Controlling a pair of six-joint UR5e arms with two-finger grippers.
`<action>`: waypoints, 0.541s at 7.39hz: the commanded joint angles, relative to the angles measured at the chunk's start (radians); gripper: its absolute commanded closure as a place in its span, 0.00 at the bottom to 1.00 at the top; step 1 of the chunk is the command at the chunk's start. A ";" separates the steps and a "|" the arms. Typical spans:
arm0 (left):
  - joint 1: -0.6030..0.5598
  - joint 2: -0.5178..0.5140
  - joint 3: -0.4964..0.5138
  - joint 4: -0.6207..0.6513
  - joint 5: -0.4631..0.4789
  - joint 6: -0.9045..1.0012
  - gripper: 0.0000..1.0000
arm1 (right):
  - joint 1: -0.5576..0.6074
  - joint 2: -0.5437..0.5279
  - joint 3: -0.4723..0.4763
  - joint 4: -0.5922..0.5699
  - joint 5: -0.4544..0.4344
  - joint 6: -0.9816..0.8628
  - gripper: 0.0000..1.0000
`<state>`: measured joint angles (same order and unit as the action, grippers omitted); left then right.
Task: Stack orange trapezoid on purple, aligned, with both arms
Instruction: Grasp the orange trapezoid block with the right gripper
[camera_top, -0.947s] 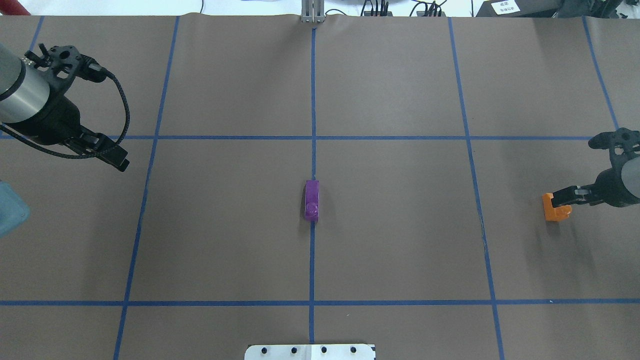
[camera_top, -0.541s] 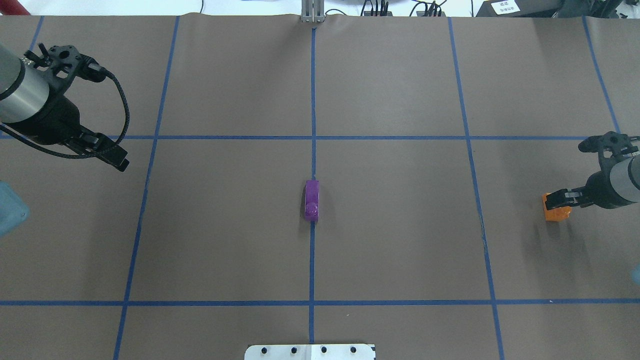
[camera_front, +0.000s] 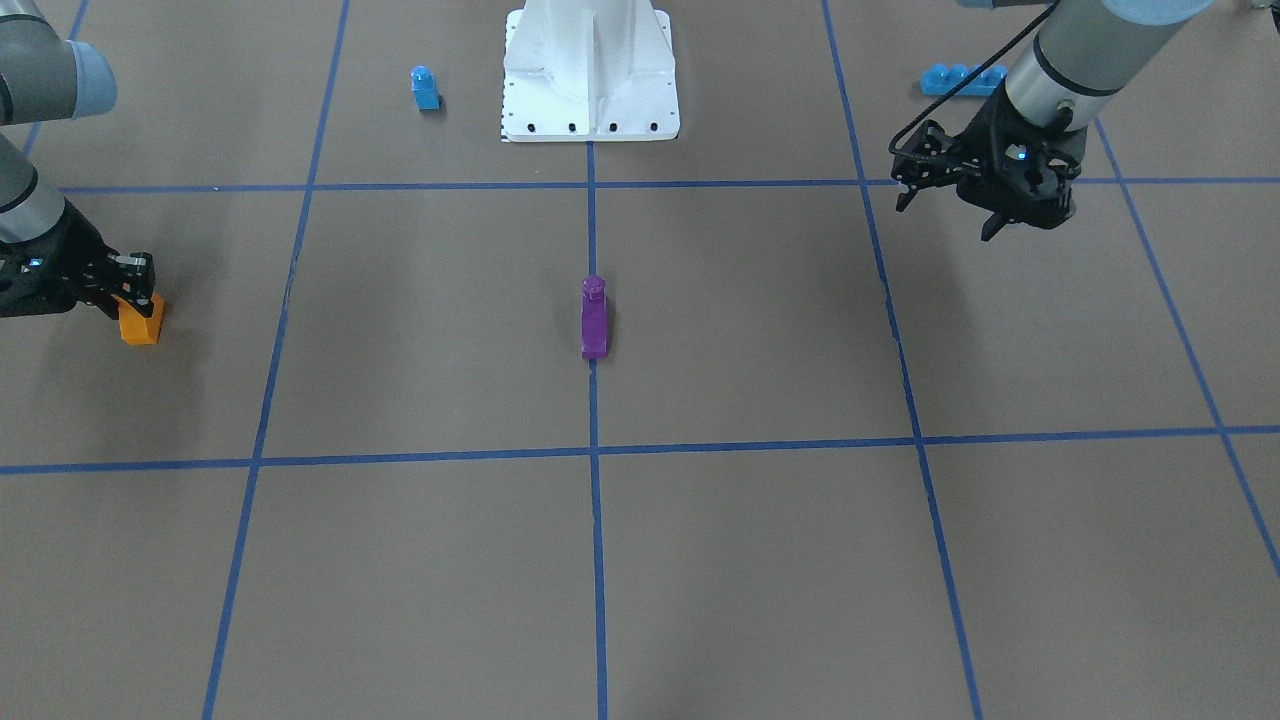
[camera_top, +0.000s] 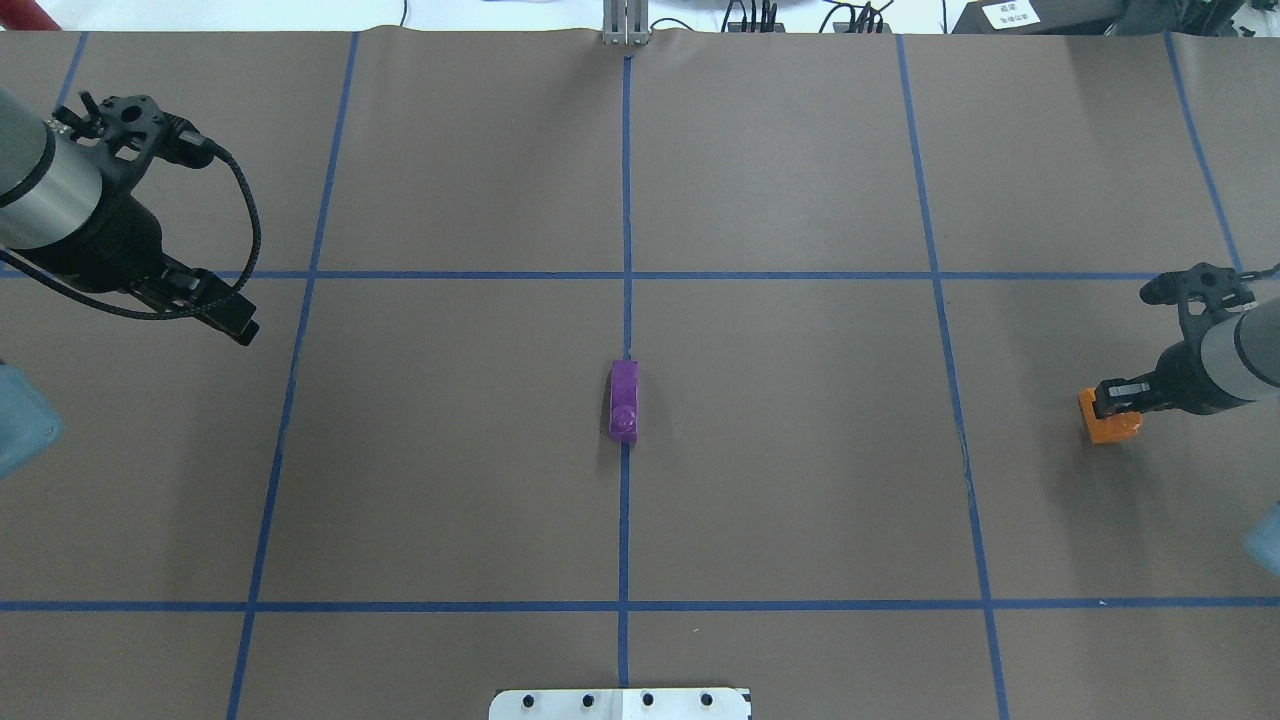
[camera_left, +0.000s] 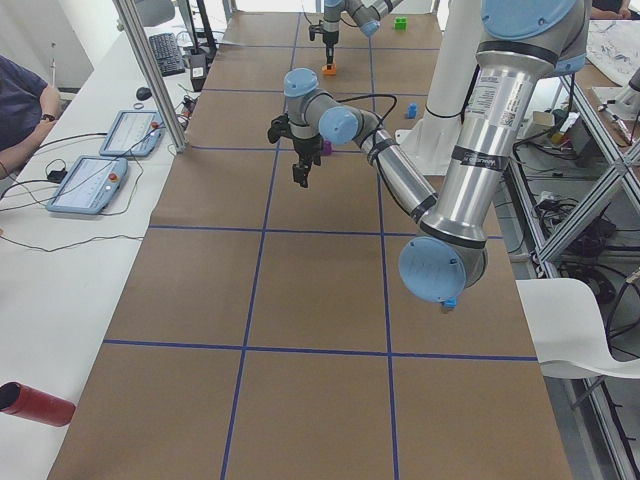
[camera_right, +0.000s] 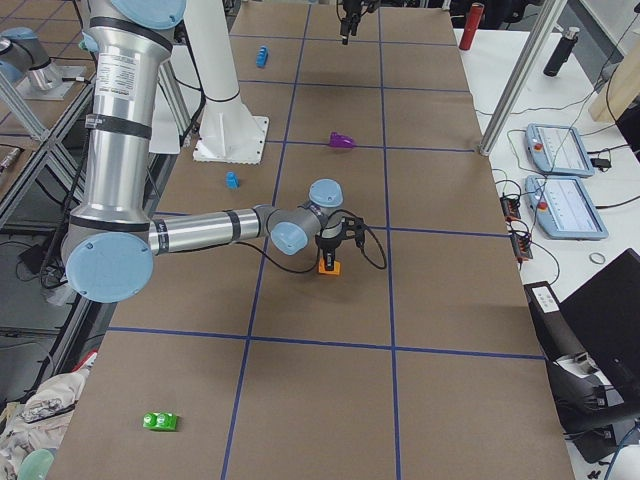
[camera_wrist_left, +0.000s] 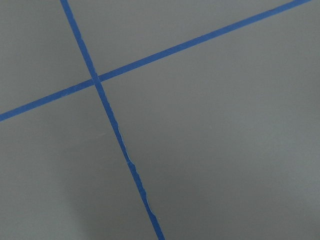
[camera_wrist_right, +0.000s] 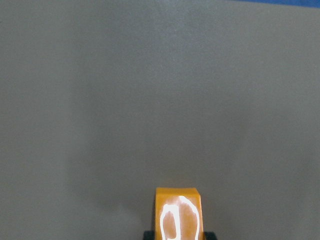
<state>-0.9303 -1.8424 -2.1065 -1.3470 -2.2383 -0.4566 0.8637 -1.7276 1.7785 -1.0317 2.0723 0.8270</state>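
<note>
Two claws, only one busy. Front view: the right claw (camera_front: 128, 293) is clamped on the orange trapezoid (camera_front: 140, 325), low at the counter (camera_front: 400, 550). The purple (camera_front: 593, 320) sits well apart, between both claws. Overhead: the left claw (camera_top: 238, 327) looks wide open and empty, far from purple. Right wrist cam: orange sits right between the fingertips. Pickup stage, I'd say; next it needs carrying over purple, studs lined up.

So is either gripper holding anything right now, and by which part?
The right gripper holds the orange trapezoid, pinched at its upper part; the left gripper holds nothing.
</note>
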 joint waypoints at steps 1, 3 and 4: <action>0.001 0.000 0.000 -0.001 0.000 -0.007 0.00 | 0.003 -0.004 0.015 -0.007 0.002 -0.002 1.00; 0.001 0.000 0.002 -0.001 0.000 -0.007 0.00 | 0.000 0.029 0.091 -0.094 0.012 -0.003 1.00; 0.001 0.002 0.003 -0.001 0.005 -0.007 0.00 | 0.001 0.113 0.114 -0.202 0.012 0.004 1.00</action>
<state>-0.9296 -1.8423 -2.1043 -1.3484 -2.2370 -0.4631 0.8647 -1.6870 1.8571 -1.1281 2.0828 0.8257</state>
